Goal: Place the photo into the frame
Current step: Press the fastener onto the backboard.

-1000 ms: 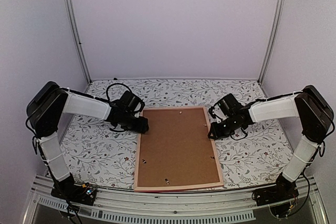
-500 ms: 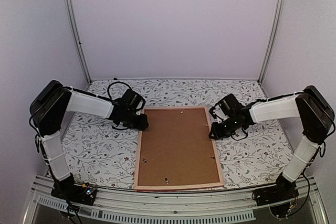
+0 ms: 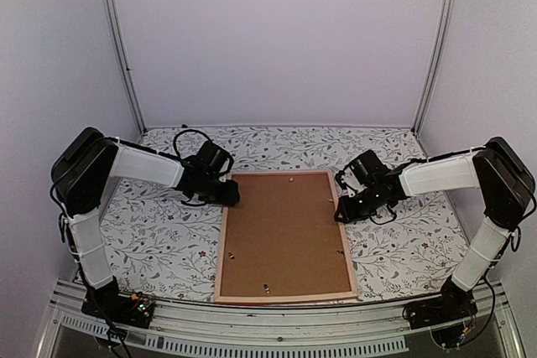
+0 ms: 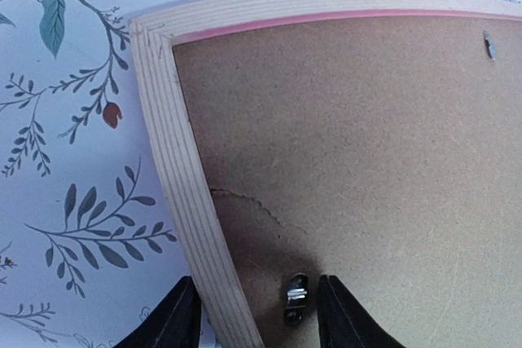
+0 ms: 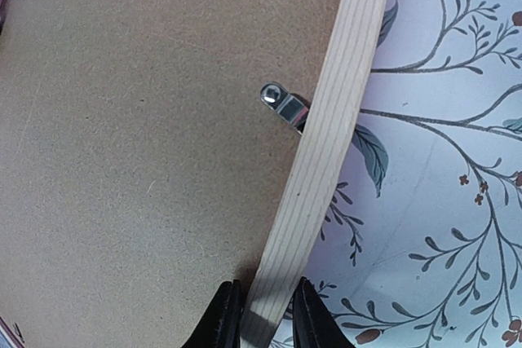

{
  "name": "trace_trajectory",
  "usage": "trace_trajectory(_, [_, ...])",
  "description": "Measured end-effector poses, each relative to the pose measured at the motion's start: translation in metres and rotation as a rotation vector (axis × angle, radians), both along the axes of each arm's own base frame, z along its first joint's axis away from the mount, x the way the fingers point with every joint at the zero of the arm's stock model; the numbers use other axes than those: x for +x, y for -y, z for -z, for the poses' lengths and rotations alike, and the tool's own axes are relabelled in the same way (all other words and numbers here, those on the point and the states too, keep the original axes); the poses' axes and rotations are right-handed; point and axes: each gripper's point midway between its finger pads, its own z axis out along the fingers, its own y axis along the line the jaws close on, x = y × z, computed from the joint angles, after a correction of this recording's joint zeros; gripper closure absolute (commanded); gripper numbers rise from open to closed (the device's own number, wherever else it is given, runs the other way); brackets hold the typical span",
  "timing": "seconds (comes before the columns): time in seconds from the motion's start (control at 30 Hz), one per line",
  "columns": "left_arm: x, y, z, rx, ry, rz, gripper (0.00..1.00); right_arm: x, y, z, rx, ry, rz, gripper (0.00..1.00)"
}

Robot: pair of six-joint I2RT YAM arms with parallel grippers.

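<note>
— Grip check: is the right gripper (image 5: 265, 314) on anything?

— Yes. Its two black fingers (image 5: 226, 315) are pinched on the pale wooden rail of the frame (image 5: 342, 79). One is on the inner side over the board, one on the outer side over the cloth, and the rail fills the gap between them. A little way along the rail, a small metal tab (image 5: 281, 106) lies on the brown backing board (image 5: 147, 144), its end tucked against the wood.

— And the left gripper (image 4: 257, 317)?

— Apart. One finger sits just outside the frame's left rail and the other is over the board. The rail and a second tab (image 4: 295, 295) both lie in the gap. It isn't clamped on anything that I can see. It's near the frame's far left corner.

— Where's the frame itself?

— Flat on the flowered tablecloth (image 3: 151, 232), between the two arms, back side up, with its long sides running away from the arm bases. A thin pink line shows along its inner edge. The right gripper has the right-hand long side, toward the far end.

— The photo?

— Can't see it from here. Only the brown back shows.
</note>
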Motion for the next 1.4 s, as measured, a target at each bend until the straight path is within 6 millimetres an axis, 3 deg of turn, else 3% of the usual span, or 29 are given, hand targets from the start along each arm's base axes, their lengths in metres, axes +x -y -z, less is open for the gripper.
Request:
trace_trajectory(0.63, [0.011, -0.005, -0.001, -0.057, 0.005, -0.075, 0.76, -0.001, 0.003, 0.0, -0.003, 0.003, 0.006, 0.77])
trace_trajectory(0.77, [0.012, -0.005, 0.0, -0.076, 0.014, -0.088, 0.75, -0.001, 0.003, 0.0, -0.002, 0.003, 0.007, 0.77])
trace_trajectory(1.07, [0.012, -0.006, 0.002, -0.102, 0.034, -0.094, 0.59, -0.001, 0.003, 0.0, -0.002, 0.003, 0.007, 0.77])
trace_trajectory(1.4, [0.009, -0.011, 0.002, -0.105, 0.046, -0.104, 0.59, -0.001, 0.002, 0.0, 0.0, 0.003, 0.006, 0.77])
